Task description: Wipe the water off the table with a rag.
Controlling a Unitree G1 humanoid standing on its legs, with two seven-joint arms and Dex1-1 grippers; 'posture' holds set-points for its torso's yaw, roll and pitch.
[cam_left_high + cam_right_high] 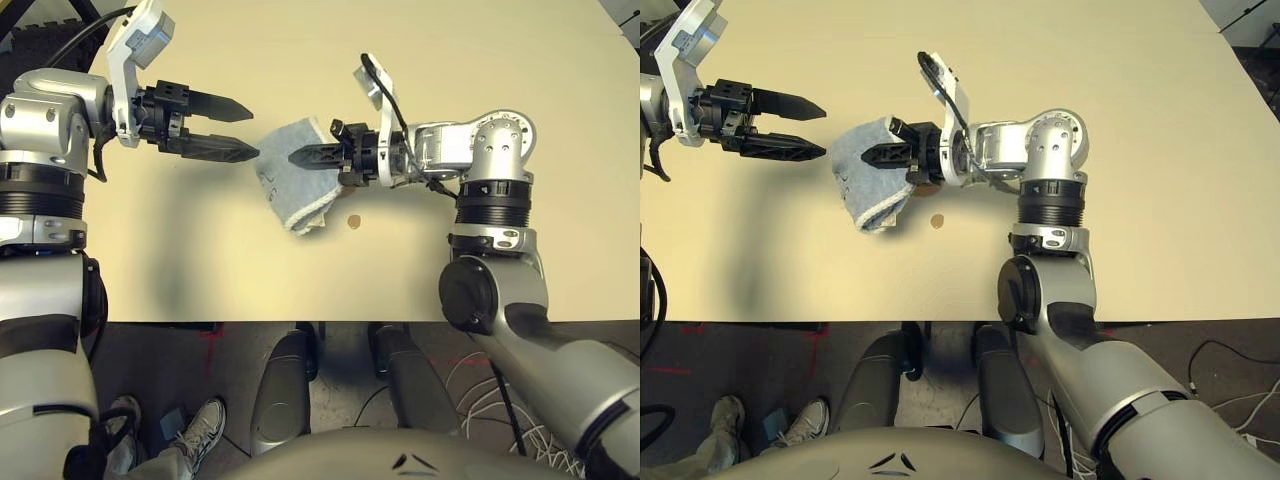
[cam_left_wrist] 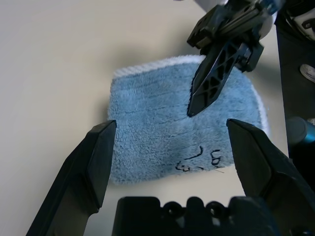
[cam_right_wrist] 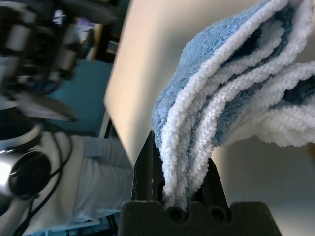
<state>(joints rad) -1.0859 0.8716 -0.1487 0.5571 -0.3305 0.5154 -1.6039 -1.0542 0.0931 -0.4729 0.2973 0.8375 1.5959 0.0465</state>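
On my left, the left gripper (image 1: pixel 228 128) hangs over the pale beige matte table (image 1: pixel 250 270) with its two black fingers spread apart and nothing between them, tips pointing right toward the cloth. Just right of those tips is the folded light blue-grey terry rag (image 1: pixel 292 175) with its whitish stitched edge; the right gripper (image 1: pixel 312 156) has it pinched tight between its fingers, the folded layers squeezed in the jaws, the loose end drooping toward the near side. The water I can make out is a small round brownish spot (image 1: pixel 352 222) on the table, just near and right of the rag's hanging corner, below the right wrist. So the right arm is the closer one; I judge the rag must come down and sweep slightly right and nearward.
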